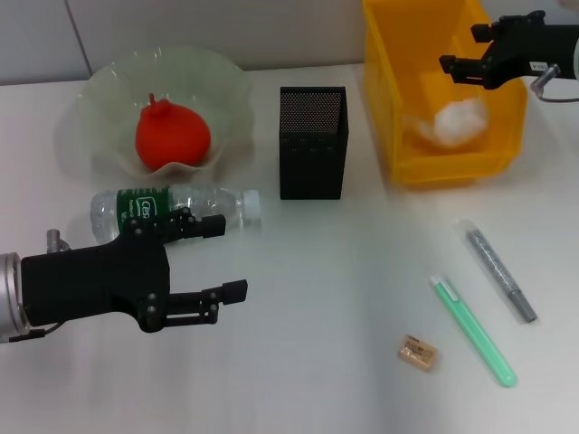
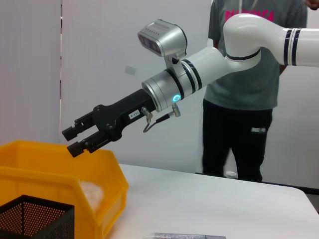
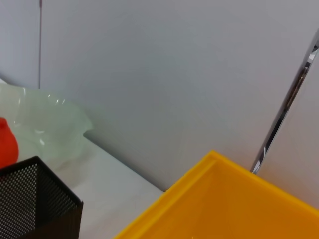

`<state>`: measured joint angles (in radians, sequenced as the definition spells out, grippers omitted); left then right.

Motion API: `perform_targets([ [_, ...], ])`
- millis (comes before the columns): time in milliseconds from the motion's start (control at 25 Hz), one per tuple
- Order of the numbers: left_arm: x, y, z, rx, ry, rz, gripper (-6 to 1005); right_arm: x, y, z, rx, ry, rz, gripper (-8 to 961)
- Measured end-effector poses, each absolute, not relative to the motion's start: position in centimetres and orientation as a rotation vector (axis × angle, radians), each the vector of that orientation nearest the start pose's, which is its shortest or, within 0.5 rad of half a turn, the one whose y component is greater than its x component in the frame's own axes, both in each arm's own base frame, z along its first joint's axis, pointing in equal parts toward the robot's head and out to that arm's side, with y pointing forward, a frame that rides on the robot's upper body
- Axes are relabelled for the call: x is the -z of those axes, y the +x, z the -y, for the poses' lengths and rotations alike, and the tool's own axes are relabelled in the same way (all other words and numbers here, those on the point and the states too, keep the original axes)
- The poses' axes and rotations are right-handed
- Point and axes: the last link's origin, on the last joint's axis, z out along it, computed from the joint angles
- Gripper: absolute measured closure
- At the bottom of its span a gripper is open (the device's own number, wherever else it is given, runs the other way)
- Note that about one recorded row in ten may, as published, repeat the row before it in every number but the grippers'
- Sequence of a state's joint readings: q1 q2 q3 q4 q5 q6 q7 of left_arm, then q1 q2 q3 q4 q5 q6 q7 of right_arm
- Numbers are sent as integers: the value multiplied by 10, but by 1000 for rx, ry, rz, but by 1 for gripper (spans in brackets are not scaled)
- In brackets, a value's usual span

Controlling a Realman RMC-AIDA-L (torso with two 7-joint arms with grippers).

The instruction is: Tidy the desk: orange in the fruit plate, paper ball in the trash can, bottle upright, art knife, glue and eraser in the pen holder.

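The right gripper [image 1: 459, 68] is hovering spread apart over the yellow bin [image 1: 389, 108] holding the paper ball [image 1: 455, 122], while the left gripper [image 1: 226, 258] is gaping beside the lying bottle [image 1: 167, 206].

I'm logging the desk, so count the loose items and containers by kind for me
Containers: 3 (fruit plate, pen holder, trash can)
Stationery: 3 (art knife, glue, eraser)
Fruit: 1 (orange)
Bottle: 1
Paper ball: 1
Total: 9

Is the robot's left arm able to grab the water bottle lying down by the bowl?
Probably yes. The left gripper is open and hovers right beside the lying bottle, with nothing between them. The fruit plate sits just behind the bottle, so room there looks tight.
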<state>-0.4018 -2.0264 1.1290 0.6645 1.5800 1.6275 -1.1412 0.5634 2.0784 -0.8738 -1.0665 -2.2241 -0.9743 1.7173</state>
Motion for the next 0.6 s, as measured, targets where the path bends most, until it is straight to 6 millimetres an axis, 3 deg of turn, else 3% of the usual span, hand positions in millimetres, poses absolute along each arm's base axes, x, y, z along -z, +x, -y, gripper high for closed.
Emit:
perform_targets([
  [40, 12, -245, -292, 900, -2846, 228, 184, -77, 246, -426, -140, -2228, -468, 349],
  [320, 12, -244, -293, 899, -2847, 224, 185, -82, 243, -423, -191, -2217, -453, 308],
  [600, 12, -244, -293, 898, -2846, 223, 184, -99, 231, -395, -409, -2201, -335, 284],
])
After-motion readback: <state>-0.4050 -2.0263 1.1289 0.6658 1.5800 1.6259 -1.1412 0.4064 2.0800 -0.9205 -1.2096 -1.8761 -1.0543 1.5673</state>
